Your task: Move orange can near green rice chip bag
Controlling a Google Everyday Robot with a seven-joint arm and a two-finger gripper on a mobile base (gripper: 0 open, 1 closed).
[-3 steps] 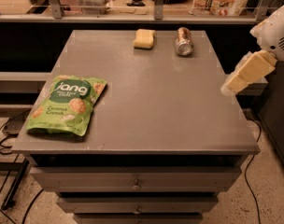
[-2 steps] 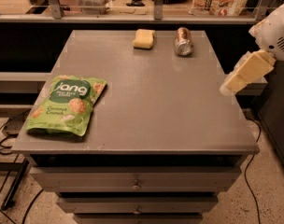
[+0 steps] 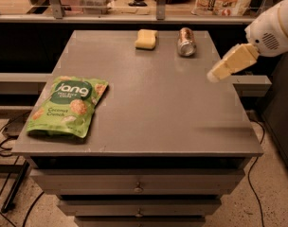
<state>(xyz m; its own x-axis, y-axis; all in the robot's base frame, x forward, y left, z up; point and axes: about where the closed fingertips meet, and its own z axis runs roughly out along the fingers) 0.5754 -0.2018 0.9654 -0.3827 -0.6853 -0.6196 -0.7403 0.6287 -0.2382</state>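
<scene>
1. The hand [image 3: 214, 74] is up in the air over the right side of the desk [image 3: 158, 108], pointing down and to the left from the end of a chunky white arm [image 3: 272, 27] that comes in from the upper right corner.
2. Honestly I can't tell how far open the hand is. From where I'm standing it reads as one pale yellowish wedge. It has nothing in it, and it isn't touching the desk or anything on it.
3. The can [image 3: 186, 41] is at the far edge of the desk, right of centre. It's lying on its side with a silver end facing me, orange-copper body behind it. The hand is off to its right and closer to me, with a clear gap between them.
4. Just left of the can, not touching it, is a pale yellow sponge [image 3: 147, 39], also along that far edge.
5. The bag [image 3: 68, 106] lies flat at the near left of the desk, bright green with white "jang" lettering on a dark green panel. It's well apart from the can, pretty much the opposite corner.
6. Under the desk top there are grey drawers [image 3: 137, 188], and some black cables [image 3: 4, 136] are on the floor to the left.
</scene>
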